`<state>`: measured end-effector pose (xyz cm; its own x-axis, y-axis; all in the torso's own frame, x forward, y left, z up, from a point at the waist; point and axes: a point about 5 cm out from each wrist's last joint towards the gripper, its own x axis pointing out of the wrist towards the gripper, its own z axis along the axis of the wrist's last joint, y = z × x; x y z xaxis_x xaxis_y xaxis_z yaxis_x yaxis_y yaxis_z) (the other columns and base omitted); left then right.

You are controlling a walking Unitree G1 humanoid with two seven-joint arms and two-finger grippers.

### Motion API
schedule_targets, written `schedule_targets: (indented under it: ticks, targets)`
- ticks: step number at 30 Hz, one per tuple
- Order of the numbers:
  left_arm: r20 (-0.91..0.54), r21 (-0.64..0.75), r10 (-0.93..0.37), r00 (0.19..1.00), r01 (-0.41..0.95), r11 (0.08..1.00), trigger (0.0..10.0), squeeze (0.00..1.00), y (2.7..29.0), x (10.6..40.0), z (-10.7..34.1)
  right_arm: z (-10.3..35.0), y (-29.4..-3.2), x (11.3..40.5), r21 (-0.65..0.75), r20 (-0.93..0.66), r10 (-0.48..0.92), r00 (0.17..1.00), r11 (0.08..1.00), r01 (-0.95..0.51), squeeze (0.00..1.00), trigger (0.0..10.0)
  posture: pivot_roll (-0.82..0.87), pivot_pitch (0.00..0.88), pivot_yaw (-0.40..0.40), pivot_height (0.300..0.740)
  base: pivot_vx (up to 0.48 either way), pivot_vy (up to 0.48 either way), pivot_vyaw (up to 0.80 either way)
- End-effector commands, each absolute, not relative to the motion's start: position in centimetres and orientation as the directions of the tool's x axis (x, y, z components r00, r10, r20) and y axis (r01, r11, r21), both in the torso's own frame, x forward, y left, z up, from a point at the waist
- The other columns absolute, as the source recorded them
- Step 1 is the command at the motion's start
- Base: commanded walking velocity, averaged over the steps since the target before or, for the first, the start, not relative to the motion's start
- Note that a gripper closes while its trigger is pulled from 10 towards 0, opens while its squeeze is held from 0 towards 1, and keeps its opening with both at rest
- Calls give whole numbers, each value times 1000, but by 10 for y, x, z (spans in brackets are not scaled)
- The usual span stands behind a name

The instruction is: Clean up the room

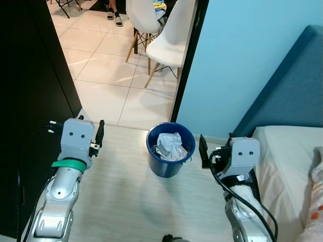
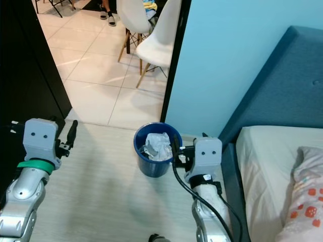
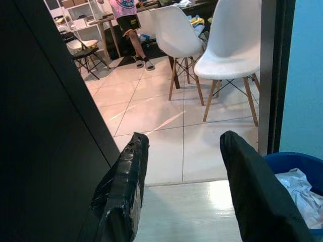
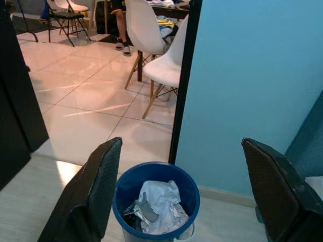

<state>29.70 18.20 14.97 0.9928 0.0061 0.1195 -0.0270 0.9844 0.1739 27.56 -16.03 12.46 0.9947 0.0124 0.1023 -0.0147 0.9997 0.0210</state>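
Observation:
A round blue bin point(image 1: 170, 167) stands on the pale wood floor by the light blue wall, just inside the doorway. Crumpled white paper point(image 1: 169, 145) lies inside it. My left gripper point(image 3: 182, 138) is held up to the left of the bin, open, with nothing between its fingers. My right gripper point(image 4: 181, 143) is held up in the air, well short of the bin, open and empty, and looks down over the bin point(image 4: 121, 199) and its paper point(image 4: 157, 200).
A bed point(image 1: 282, 161) with a blue headboard point(image 1: 287, 96) is on the right. A black door frame point(image 1: 189, 55) and a black panel point(image 1: 30, 75) flank the doorway. Beyond it, white chairs point(image 1: 169, 40) stand on a tiled floor and a person's feet point(image 1: 115, 17) show.

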Motion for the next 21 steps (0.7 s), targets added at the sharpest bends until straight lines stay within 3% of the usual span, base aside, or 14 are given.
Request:
schedule_targets:
  ticks: [1, 6, 21]
  targets:
    - [118, 26, 33, 992, -36, 999, 10000, 0, 173, 340, 190, 152, -163, 314, 168, 97, 2, 995, 986, -18, 0, 10000, -60, 38, -83, 732, 0, 0, 0]
    - [119, 27, 1, 993, -5, 1000, 10000, 0, 169, 324, 189, 156, -169, 309, 178, 113, 4, 994, 984, -24, 0, 10000, -60, 41, -89, 732, 0, 0, 0]
    - [49, 58, -51, 998, 48, 997, 10000, 0, 165, 313, 175, 148, -169, 303, 161, 80, 47, 996, 985, -59, 0, 10000, -69, 48, -66, 732, 0, 0, 0]
